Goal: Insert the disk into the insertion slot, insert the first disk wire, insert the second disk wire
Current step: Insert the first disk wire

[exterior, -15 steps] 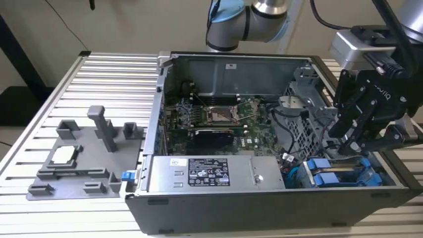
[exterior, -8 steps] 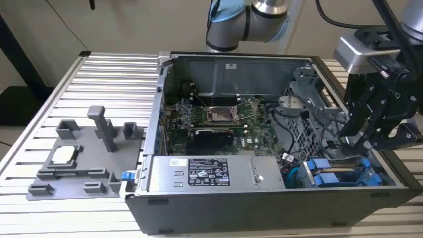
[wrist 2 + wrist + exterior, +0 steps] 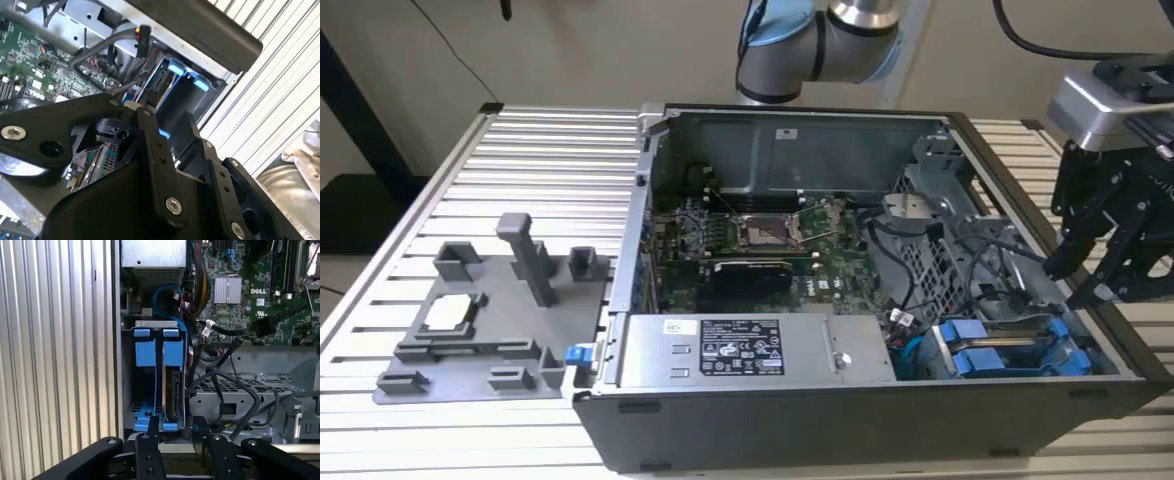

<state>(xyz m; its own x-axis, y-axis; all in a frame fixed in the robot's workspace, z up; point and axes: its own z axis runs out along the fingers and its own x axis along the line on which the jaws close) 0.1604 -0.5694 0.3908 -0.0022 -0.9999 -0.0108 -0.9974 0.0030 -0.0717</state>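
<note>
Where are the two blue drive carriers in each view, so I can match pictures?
Exterior view: blue drive carriers in the case, near corner, exterior view's right.
Second wrist view: carriers beside the case wall.
First wrist view: carriers side by side against the case wall.
Shared landmark: green motherboard.

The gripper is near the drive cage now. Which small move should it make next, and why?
Probably lower the gripper a little toward the drive cage. It hangs open and empty over the case's edge, touching nothing, while both blue carriers already sit in the cage and dark cables lie loose beside it.
</note>
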